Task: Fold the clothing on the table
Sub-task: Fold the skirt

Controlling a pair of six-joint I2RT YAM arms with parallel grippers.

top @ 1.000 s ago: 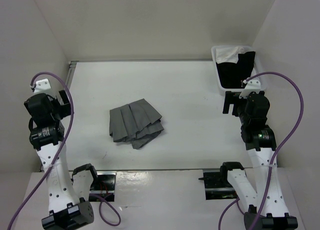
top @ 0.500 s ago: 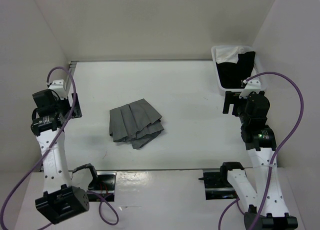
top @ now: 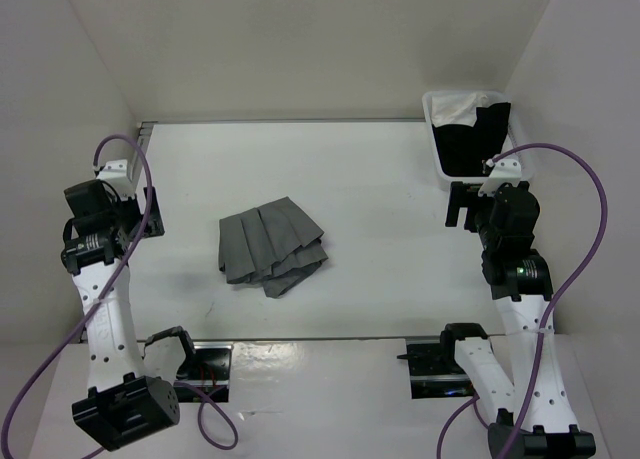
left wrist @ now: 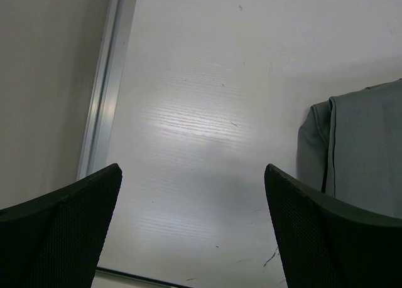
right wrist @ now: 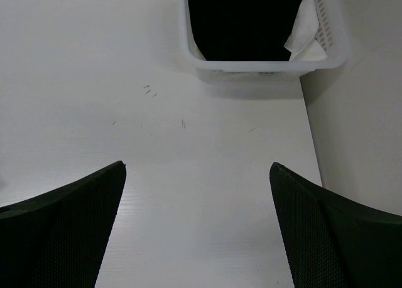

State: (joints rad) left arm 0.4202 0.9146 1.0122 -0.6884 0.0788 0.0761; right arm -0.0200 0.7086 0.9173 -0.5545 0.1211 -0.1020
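Grey pleated skirt (top: 270, 246) lying on white counter (top: 390, 179); well left of it, left pincer (left wrist: 191, 172) wide open and empty; well right, right pincer (right wrist: 196, 165) likewise.

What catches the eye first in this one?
A grey pleated skirt lies bunched in layers near the middle of the table, untouched. The left hand and right hand hang open at either side, clear of it. A white basket holding a black garment sits in the far right corner.
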